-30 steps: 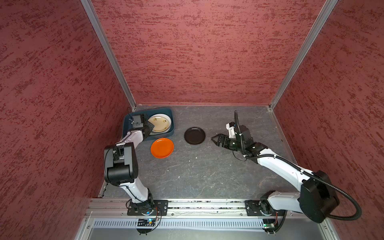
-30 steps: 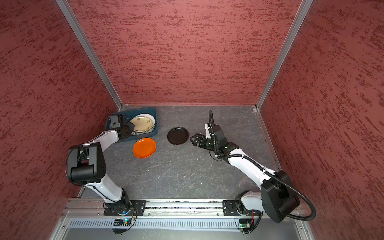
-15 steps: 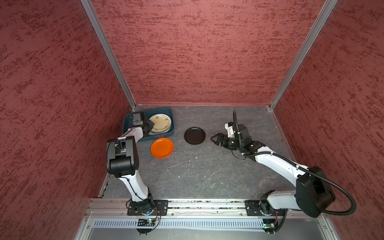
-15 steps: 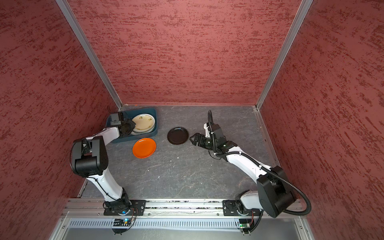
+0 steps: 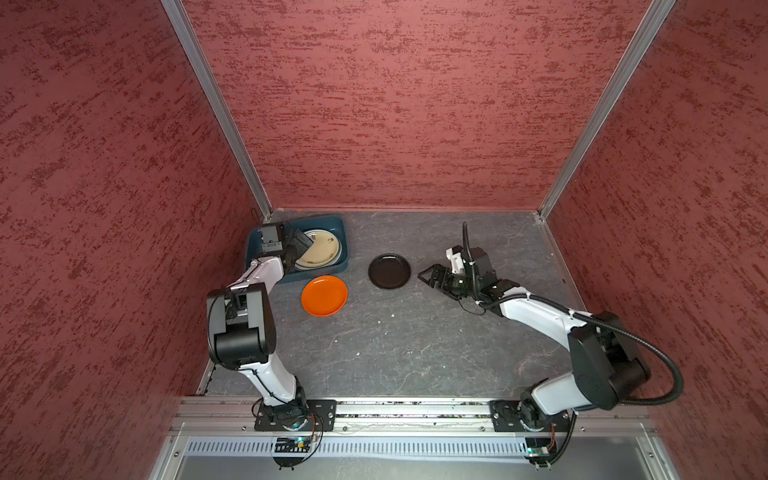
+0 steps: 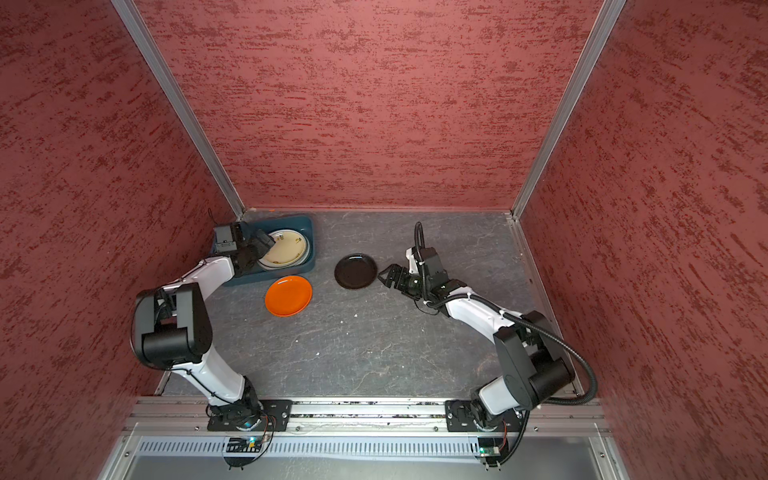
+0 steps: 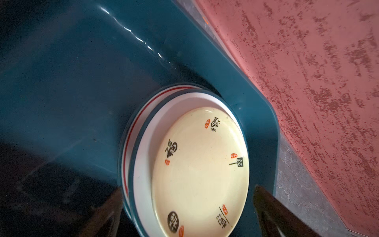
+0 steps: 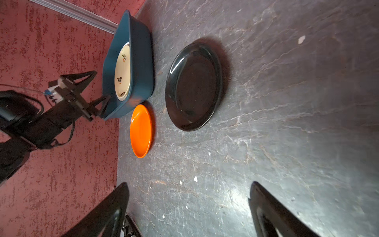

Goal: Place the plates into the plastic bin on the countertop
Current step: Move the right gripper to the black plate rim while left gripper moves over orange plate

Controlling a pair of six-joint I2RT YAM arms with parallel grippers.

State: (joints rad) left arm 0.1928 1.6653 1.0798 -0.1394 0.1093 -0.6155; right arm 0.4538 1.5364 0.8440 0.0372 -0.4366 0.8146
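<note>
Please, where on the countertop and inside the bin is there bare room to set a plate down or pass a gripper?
Free: the countertop between the orange plate, the black plate and the front rail; the far right corner. In the bin, the half beside the plate stack is bare, but the left gripper hangs over it. Crowded: the bin's front.

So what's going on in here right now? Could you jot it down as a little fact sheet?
Bin: plastic bin in the far left corner of the countertop
In bin: cream plate with printed marks, topping a stack of plates
Outside bin: orange plate right beside the bin, black plate further right
Left gripper: open, over the bin by the stack
Right gripper: open, empty, facing the black plate
</note>
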